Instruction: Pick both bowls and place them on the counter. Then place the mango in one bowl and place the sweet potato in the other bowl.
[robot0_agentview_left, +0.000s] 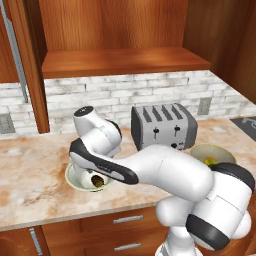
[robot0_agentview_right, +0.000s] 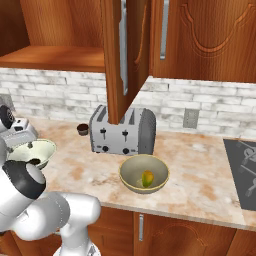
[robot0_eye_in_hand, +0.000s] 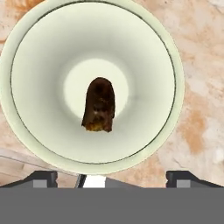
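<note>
No readable text, labels, brands or numbers anywhere; toaster (robot0_agentview_left: 164, 126), bowls, cabinets and tabletop (robot0_agentview_left: 35, 175) all unmarked.

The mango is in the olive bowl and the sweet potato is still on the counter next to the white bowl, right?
Not quite. The sweet potato lies inside the white bowl, as the hand view shows. The mango is in the olive bowl.

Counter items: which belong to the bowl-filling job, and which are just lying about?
Job: grey-olive bowl, mango, white bowl, sweet potato, counter, gripper open above.
Lying about: toaster, small dark cup.
</note>
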